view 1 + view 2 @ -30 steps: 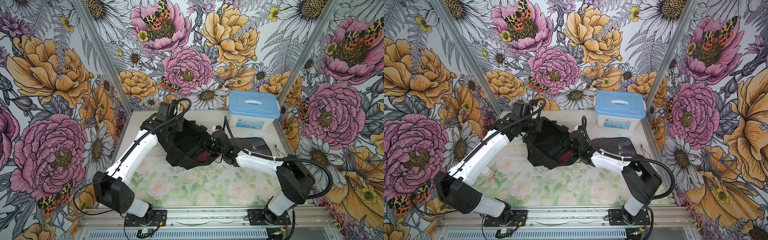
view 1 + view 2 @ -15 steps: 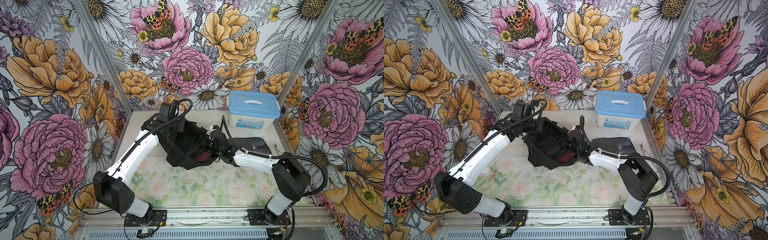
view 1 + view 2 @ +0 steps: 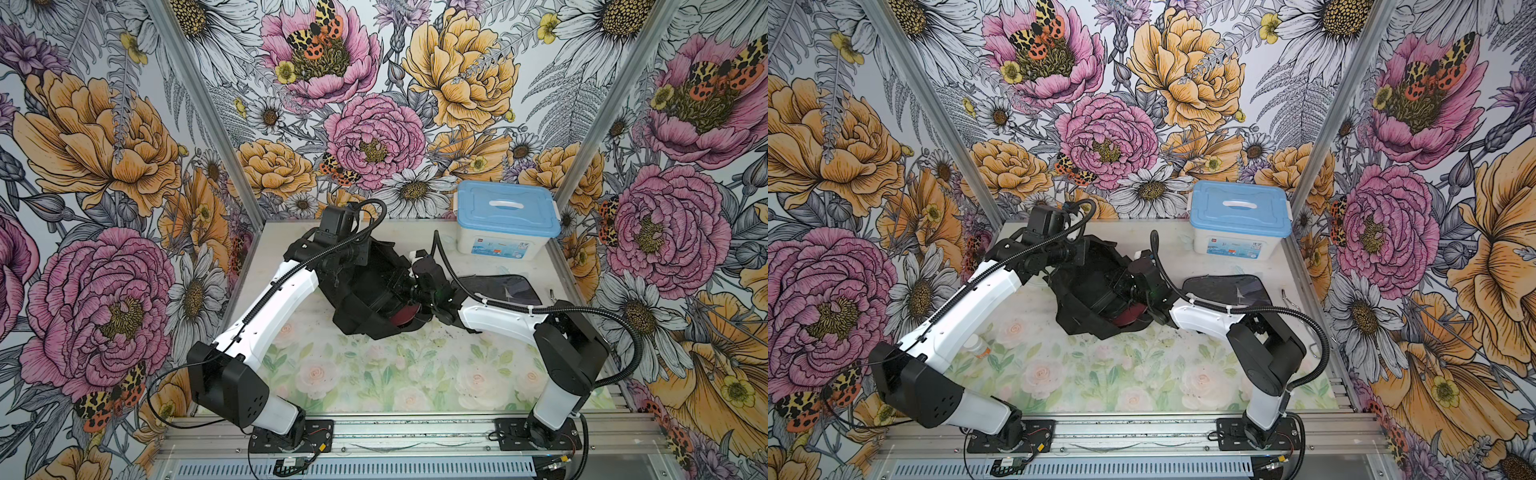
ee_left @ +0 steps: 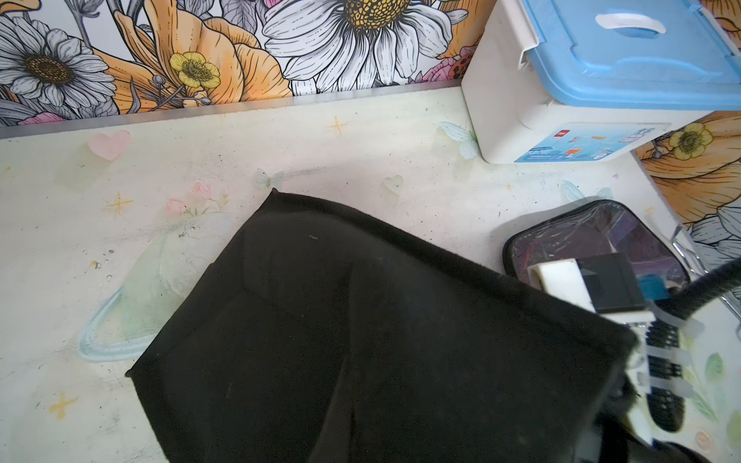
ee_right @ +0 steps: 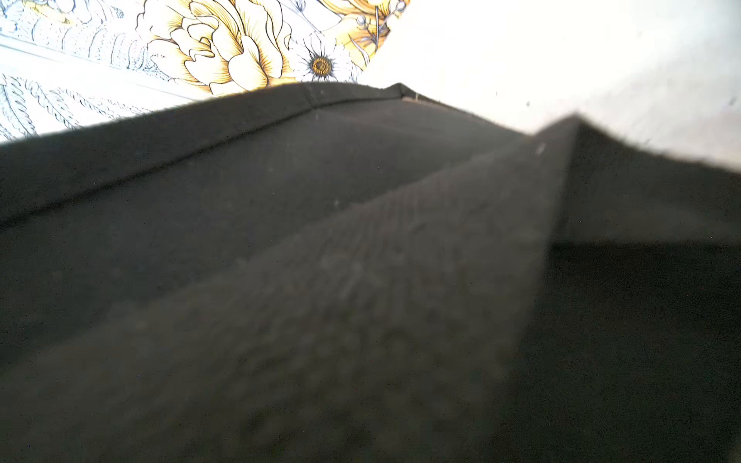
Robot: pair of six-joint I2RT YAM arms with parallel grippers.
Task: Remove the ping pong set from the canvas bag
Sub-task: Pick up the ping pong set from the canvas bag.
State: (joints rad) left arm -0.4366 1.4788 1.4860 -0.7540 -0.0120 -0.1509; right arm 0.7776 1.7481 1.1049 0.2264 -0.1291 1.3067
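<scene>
Flower-printed, the surface point(image 3: 374, 374) is closed in by floral walls point(image 3: 374, 124), and at its middle the black canvas bag point(image 3: 365, 291) is slumped open, with a maroon paddle cover point(image 3: 402, 316) seen inside near its front edge. Its far rim is pinched by the closed left hand point(image 3: 358, 258), while the right hand point(image 3: 409, 291) is buried in the bag's mouth, so its opening cannot be told. Farther right, a dark see-through pouch point(image 3: 498, 288) is laid flat outside the bag, and a white blue-lidded box point(image 3: 505, 220) is set by the back wall.
</scene>
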